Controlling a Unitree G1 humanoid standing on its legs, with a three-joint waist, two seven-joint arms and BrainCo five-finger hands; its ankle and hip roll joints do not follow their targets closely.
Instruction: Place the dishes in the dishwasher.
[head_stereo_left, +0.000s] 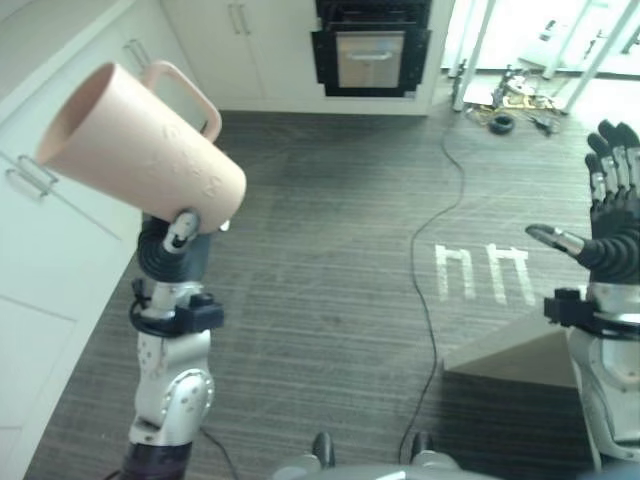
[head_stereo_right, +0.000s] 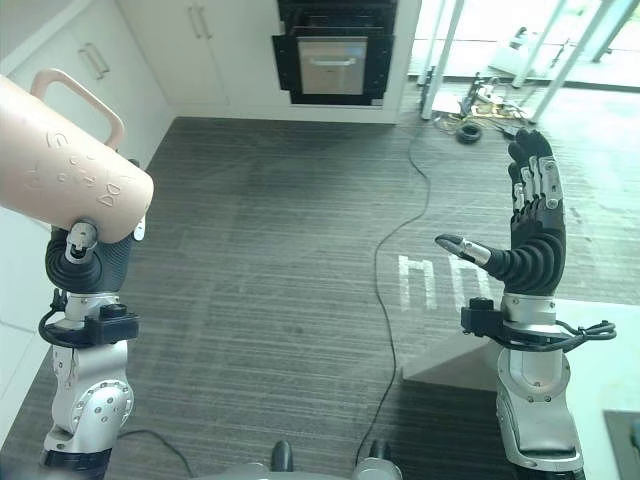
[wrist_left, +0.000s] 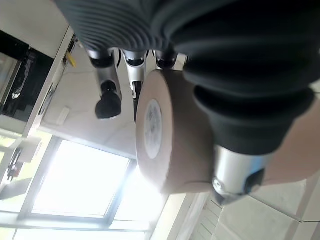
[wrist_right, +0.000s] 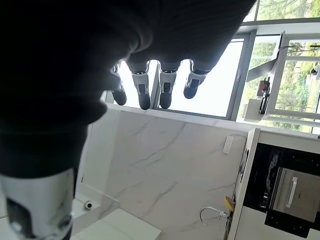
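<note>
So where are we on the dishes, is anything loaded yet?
Nothing looks loaded yet. In hand: the left hand holds a large pale pink plastic mug with a loop handle raised and tilted, fingers curled round it. The right hand is up, open and holding nothing. Left to do: carry the mug to the dishwasher and place it; I cannot pick out the dishwasher here.

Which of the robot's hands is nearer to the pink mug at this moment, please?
Left. The left hand is curled round the pink mug, holding it raised and tilted; the right hand is open and empty, well apart on the other side.
</note>
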